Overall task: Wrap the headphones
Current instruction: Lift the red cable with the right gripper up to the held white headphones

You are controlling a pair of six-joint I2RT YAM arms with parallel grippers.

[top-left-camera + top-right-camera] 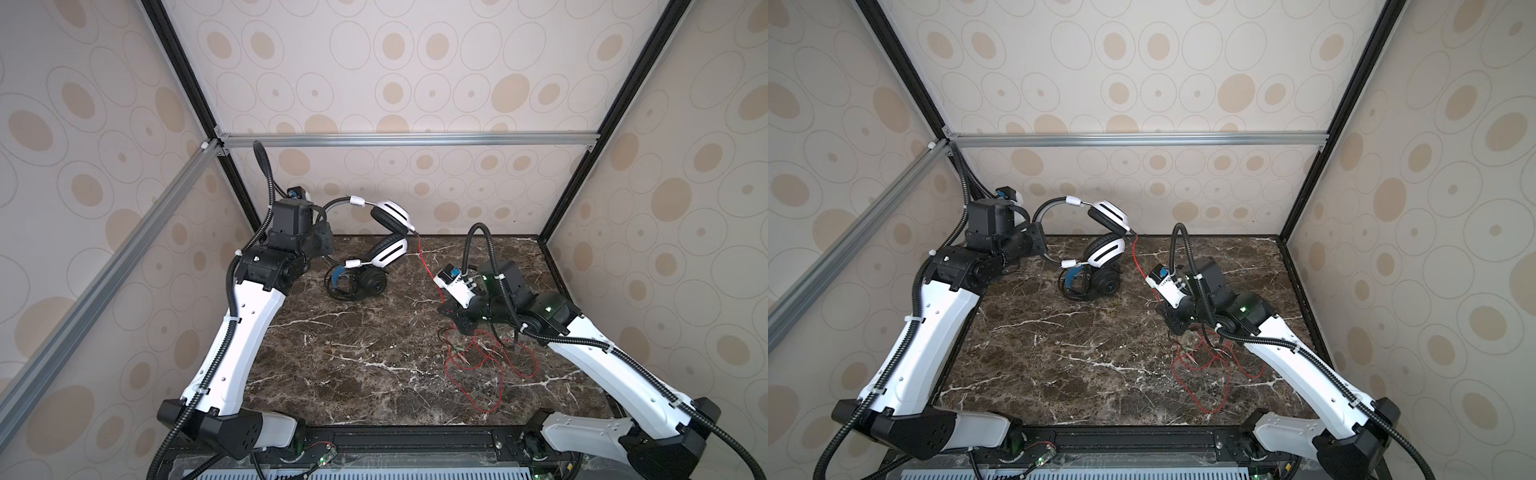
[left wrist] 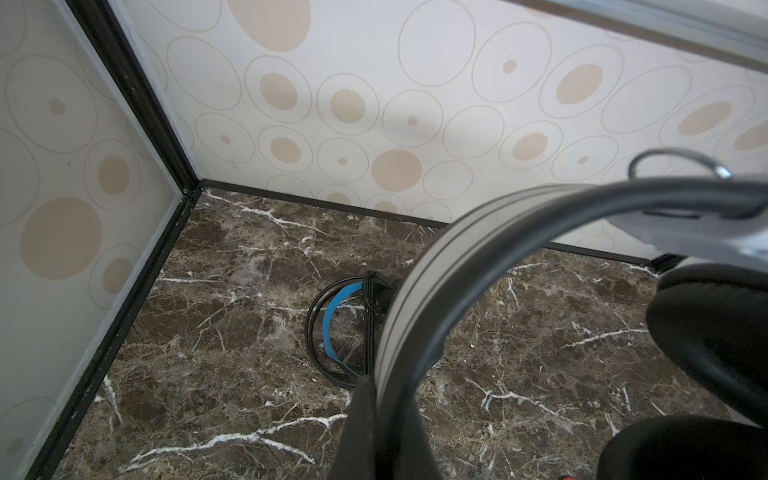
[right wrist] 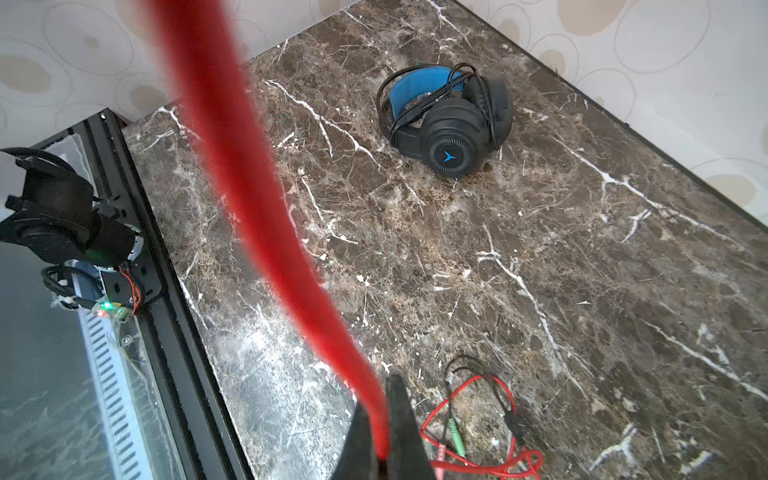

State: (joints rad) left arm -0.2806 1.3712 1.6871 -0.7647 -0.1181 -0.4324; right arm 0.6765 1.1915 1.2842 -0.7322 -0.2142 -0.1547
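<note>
Headsets, two of them, occupy the far part of the tabletop in both top views. The white headset hangs tilted in the air, carried by its headband at the left pincer, whose tips are hidden there. Its lower earcup hangs over the black headset, which lies on the tabletop; whether the two touch I cannot tell. A red cord runs taut from the upper earcup down to the right pincer, and the rest lies in loose loops beside the right arm.

The left wrist view gives what the top views hide: the left pincer clenched on the grey headband, with the black ear pads close by. Beyond it shows the black headset's blue inner band, with a black cord wound across it.

The right wrist view shows the right pincer clamped on the red cord, which is blurred near the lens. The black headset lies well apart, and green and pink plugs lie among the red loops just beside the pincer.
</note>
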